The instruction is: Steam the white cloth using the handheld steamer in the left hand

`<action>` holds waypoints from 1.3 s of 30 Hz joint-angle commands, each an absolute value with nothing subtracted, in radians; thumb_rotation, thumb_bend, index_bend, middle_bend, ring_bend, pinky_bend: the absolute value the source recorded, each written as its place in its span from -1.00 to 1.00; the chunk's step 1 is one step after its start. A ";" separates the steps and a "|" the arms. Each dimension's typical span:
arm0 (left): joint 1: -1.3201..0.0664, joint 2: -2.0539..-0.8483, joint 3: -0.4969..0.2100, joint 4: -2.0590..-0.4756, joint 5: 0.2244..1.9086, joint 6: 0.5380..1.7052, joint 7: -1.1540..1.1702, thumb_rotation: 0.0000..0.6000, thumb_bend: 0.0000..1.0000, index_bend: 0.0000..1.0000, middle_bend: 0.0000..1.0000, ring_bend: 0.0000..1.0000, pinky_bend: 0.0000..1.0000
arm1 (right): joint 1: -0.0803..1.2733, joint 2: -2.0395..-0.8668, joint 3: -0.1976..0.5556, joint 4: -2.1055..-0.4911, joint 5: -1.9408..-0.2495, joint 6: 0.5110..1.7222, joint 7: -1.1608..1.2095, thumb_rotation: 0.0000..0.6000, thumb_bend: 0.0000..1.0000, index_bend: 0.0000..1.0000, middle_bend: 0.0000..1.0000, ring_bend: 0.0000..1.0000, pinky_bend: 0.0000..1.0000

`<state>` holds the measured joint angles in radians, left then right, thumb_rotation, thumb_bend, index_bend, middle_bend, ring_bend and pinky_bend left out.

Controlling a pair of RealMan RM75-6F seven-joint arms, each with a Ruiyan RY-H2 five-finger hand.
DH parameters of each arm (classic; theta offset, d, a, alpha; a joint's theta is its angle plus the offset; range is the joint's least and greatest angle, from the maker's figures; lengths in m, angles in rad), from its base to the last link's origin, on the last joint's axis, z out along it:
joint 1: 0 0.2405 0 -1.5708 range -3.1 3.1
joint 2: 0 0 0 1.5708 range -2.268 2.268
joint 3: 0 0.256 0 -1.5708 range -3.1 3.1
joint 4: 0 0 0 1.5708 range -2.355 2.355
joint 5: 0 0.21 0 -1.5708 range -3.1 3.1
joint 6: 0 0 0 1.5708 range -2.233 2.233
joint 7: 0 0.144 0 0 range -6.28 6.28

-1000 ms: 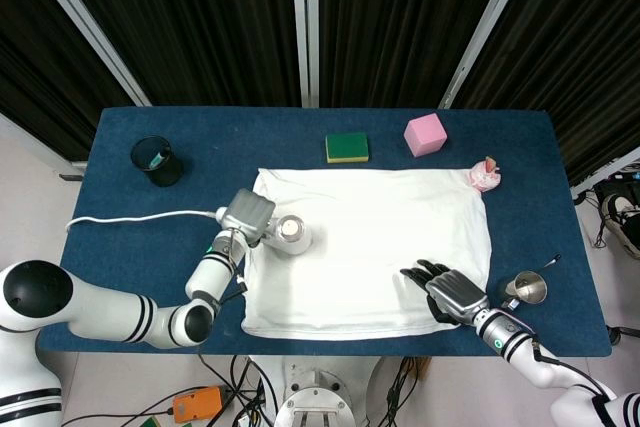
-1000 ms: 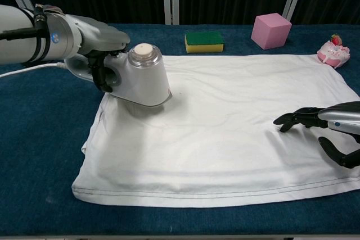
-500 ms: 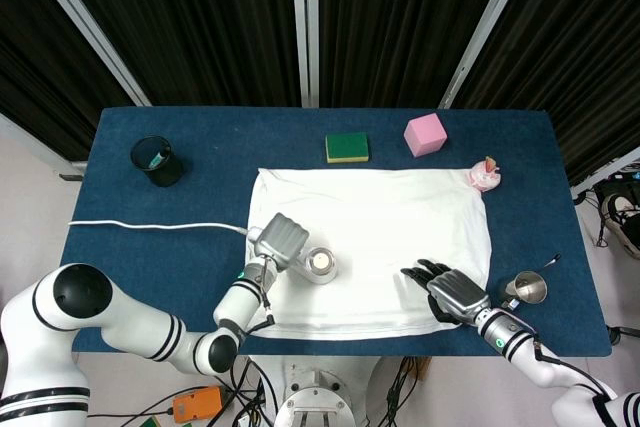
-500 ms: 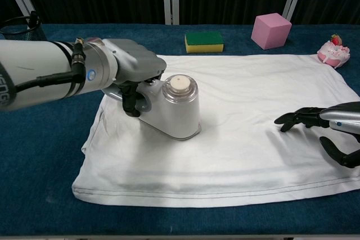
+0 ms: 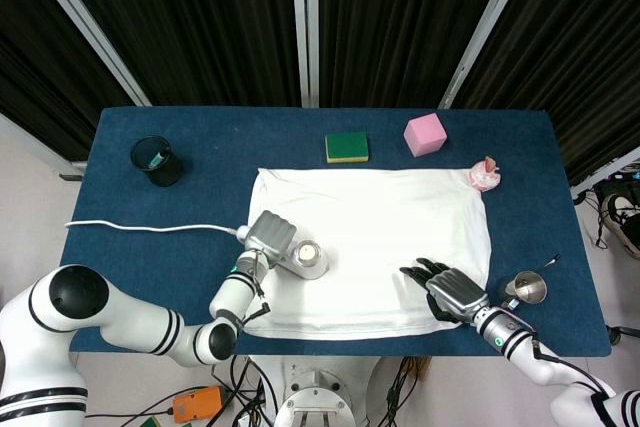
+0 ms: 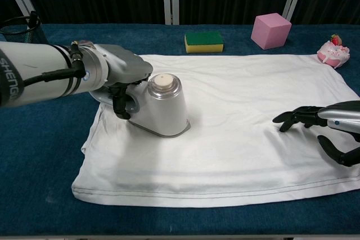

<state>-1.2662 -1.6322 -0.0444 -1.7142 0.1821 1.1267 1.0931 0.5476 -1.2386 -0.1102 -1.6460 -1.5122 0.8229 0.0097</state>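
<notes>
Since half a second ago the steamer (image 6: 160,107) has slid back a little toward the cloth's left edge, after travelling down and inward from the upper left corner over the second before; the right hand has not shifted.

Its body is smooth white plastic, wide at the base and narrowing to a rounded clear dome with a pale round cap on top. It sits base-down on the left part of the cloth (image 6: 236,133), and the left hand (image 6: 121,77) grips its handle from the left side, fingers wrapped around it. A white cord (image 5: 150,227) runs from the steamer leftward across the table (image 5: 200,147).

The cloth is a soft white rectangle with a stitched hem along its near edge and shallow wrinkles across it, spread flat on dark blue felt-like table covering.

The right hand (image 6: 326,127), dark and glossy, rests with fingertips on the cloth's right near part, fingers apart and holding nothing.

Beyond the cloth lie a sponge (image 5: 347,147), green on yellow, and a matte pink cube (image 5: 424,134). A small pink-and-white item (image 5: 485,175) sits just beside the cloth's far right corner. A black mesh cup (image 5: 156,160) at the far left holds something small and pale that I cannot make out. A shiny metal cup (image 5: 528,288) stands near the right edge.
</notes>
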 commanded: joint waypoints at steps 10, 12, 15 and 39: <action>-1.202 -1.558 -0.027 -1.657 0.153 1.161 1.077 1.00 0.02 0.68 0.85 0.62 0.01 | 0.548 -1.235 -0.109 -1.652 -1.508 0.826 0.003 1.00 1.00 -0.81 -0.65 -0.84 -0.63; -1.188 -1.539 -0.034 -1.648 0.135 1.147 1.064 1.00 0.02 0.68 0.85 0.62 0.01 | 0.548 -1.234 -0.110 -1.653 -1.508 0.827 0.002 1.00 1.00 -0.81 -0.65 -0.84 -0.63; -1.167 -1.510 -0.040 -1.639 0.121 1.136 1.047 1.00 0.02 0.68 0.85 0.62 0.01 | 0.546 -1.231 -0.111 -1.656 -1.510 0.832 0.002 1.00 1.00 -0.81 -0.65 -0.84 -0.63; -0.936 -1.372 -0.010 -1.606 0.377 0.989 0.717 1.00 -0.16 0.55 0.64 0.43 -0.14 | 0.428 -1.099 -0.076 -1.697 -1.621 1.167 0.120 1.00 1.00 -0.81 -0.65 -0.84 -0.63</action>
